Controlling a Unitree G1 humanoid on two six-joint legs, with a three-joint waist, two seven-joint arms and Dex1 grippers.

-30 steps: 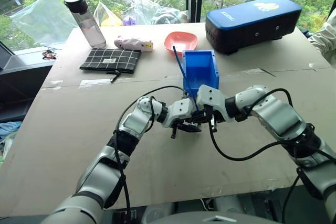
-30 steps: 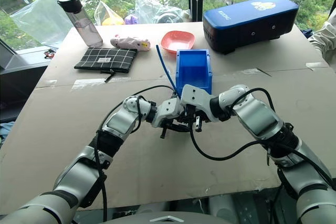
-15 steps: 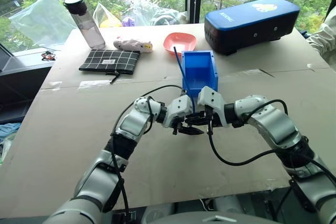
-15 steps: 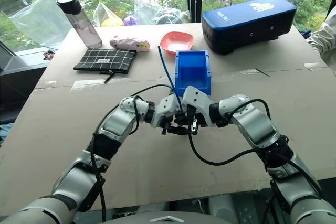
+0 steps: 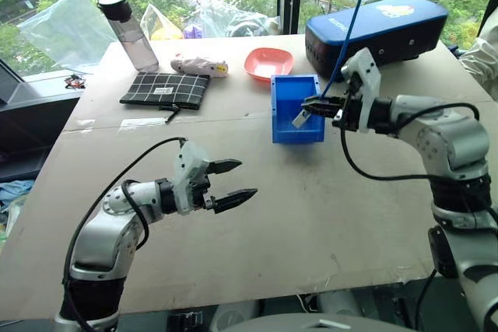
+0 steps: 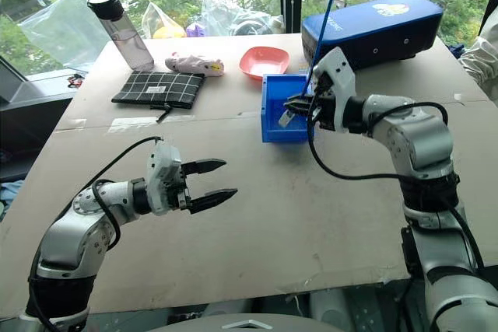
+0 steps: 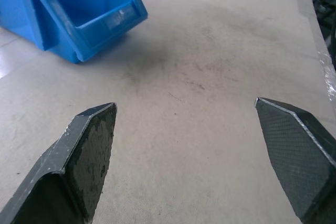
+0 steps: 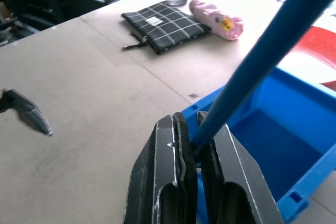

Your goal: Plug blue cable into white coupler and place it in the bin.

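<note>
My right gripper (image 5: 309, 103) is shut on the blue cable (image 5: 348, 21), which slants up and away from the fingers. At the cable's lower end hangs the white coupler (image 5: 299, 119), just over the bin (image 5: 278, 110), a small bright blue box in the middle of the table. In the right wrist view the fingers (image 8: 173, 156) pinch the cable (image 8: 262, 51) above the bin (image 8: 294, 198). My left gripper (image 5: 247, 178) hovers open and empty over bare table, nearer me and to the left of the bin. The left wrist view has the bin (image 7: 79, 19) well beyond its spread fingertips.
Behind the bin stand a large dark blue case (image 5: 373, 29) and a red-pink dish (image 5: 268, 62). Farther left lie a checked pouch (image 5: 163, 89), a pink object (image 5: 198, 65) and a bottle (image 5: 128, 33). A person's sleeve (image 5: 482, 52) shows at the right edge.
The grippers, which met in front of the bin, have parted. The left one opened and drew back to the left. The right one rose over the bin with the cable and coupler.
</note>
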